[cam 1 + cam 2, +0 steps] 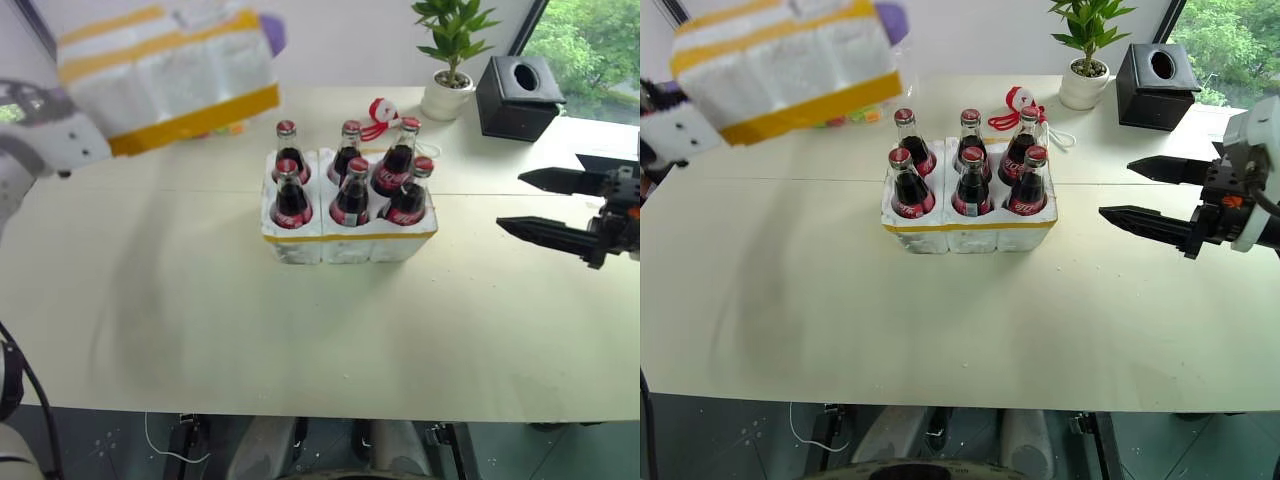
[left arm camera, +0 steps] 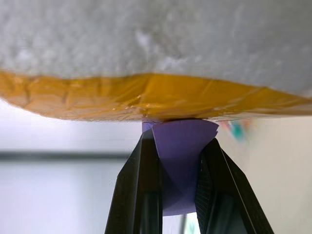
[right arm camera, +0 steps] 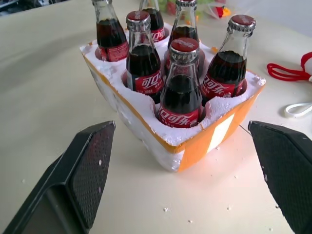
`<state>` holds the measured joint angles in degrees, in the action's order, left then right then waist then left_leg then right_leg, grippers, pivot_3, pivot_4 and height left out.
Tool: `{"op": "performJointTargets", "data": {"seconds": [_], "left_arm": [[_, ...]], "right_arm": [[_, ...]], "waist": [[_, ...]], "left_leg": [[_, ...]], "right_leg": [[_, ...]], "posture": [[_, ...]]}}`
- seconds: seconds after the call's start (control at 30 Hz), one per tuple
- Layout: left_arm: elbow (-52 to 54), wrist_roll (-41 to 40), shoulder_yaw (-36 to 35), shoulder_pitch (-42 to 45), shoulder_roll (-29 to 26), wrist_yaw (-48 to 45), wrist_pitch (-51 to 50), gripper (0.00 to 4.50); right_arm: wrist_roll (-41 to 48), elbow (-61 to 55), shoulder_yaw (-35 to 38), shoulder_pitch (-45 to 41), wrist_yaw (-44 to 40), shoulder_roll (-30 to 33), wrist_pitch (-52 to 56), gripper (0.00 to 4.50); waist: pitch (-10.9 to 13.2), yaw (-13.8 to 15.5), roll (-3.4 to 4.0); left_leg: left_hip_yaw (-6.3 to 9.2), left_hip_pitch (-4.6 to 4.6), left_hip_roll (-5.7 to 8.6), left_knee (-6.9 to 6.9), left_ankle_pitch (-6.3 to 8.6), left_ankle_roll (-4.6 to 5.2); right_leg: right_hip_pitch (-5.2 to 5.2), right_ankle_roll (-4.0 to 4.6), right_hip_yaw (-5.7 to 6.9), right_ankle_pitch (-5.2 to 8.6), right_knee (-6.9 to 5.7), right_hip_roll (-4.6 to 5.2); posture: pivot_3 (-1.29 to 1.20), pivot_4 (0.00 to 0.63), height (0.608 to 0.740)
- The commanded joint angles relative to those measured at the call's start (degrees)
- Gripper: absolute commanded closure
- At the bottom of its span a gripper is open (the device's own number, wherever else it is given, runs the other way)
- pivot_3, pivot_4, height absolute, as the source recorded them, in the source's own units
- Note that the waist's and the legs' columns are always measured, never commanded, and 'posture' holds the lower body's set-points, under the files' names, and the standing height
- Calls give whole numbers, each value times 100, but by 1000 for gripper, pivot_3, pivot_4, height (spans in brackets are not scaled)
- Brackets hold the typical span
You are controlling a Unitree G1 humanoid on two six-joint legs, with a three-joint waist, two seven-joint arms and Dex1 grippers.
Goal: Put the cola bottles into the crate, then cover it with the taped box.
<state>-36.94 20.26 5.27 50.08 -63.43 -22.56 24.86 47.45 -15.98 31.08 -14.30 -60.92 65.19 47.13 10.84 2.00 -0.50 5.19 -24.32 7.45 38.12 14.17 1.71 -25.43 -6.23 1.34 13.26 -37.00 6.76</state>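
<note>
Pale table (image 1: 200,330) bearing crate (image 1: 350,238), potted plant (image 1: 450,60), black box (image 1: 518,95).

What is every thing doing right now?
Bottles: all six standing in the crate.
Crate: full, uncovered, on the table.
Taped box: lifted in the air.
Left claw: shut on the box's purple part.
Right claw: open, empty.

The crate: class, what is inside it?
Six cola bottles stand in the crate, one per well, necks and caps showing. Their bases are hidden inside the foam.
</note>
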Motion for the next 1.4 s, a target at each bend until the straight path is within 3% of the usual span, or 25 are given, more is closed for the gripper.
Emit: {"op": "performJointTargets", "data": {"seconds": [0.03, 0.2, 0.47, 1.03, 1.3, 1.4], "left_arm": [[965, -509, -273, 100, -17, -731, -449, 4135], [2643, -947, -335, -27, 90, -1628, -1249, 4135], [4225, -944, -168, -128, 354, -2252, -2332, 4135], [5073, 334, 472, -543, 884, -2415, -2438, 4135], [5032, 463, 347, -1079, 772, -2568, -2314, 112], [4960, 438, 238, -1323, 547, -2683, -2256, 112]], "right_arm": [[-29, -64, 158, -4, 52, -38, -151, 0], [-83, 50, 63, -84, 171, -107, -203, 0], [-155, 109, -57, -112, 245, -188, -284, 0], [-140, 7, 11, -68, 528, -444, -306, 0], [-139, 52, 41, -74, 525, -447, -333, 0], [-159, 87, 37, -76, 503, -437, -352, 0]], "waist": [[0, -14, 0], [0, -14, -1], [0, -6, -1], [1, 17, -1], [1, 14, -1], [1, 11, 0]], "left_leg": [[-1, 1, -1, 0, 0, 0], [-3, -1, -2, 7, -1, 0], [-6, 2, -4, 9, -1, 1], [-7, 6, -5, 9, -2, 0], [-7, 7, -6, 9, -2, 1], [-7, 8, -7, 7, -1, 1]], "right_leg": [[0, 0, 0, 0, -1, -1], [3, 0, -1, 0, -1, -2], [5, 0, -2, 0, -3, -6], [9, 0, -4, 0, -1, -7], [8, 0, -4, 0, -2, -9], [8, 0, -5, 0, -1, -9]], "posture": [[0, 150, 732], [0, 150, 732], [0, 150, 732], [0, 150, 732], [0, 150, 732], [0, 150, 732]]}}
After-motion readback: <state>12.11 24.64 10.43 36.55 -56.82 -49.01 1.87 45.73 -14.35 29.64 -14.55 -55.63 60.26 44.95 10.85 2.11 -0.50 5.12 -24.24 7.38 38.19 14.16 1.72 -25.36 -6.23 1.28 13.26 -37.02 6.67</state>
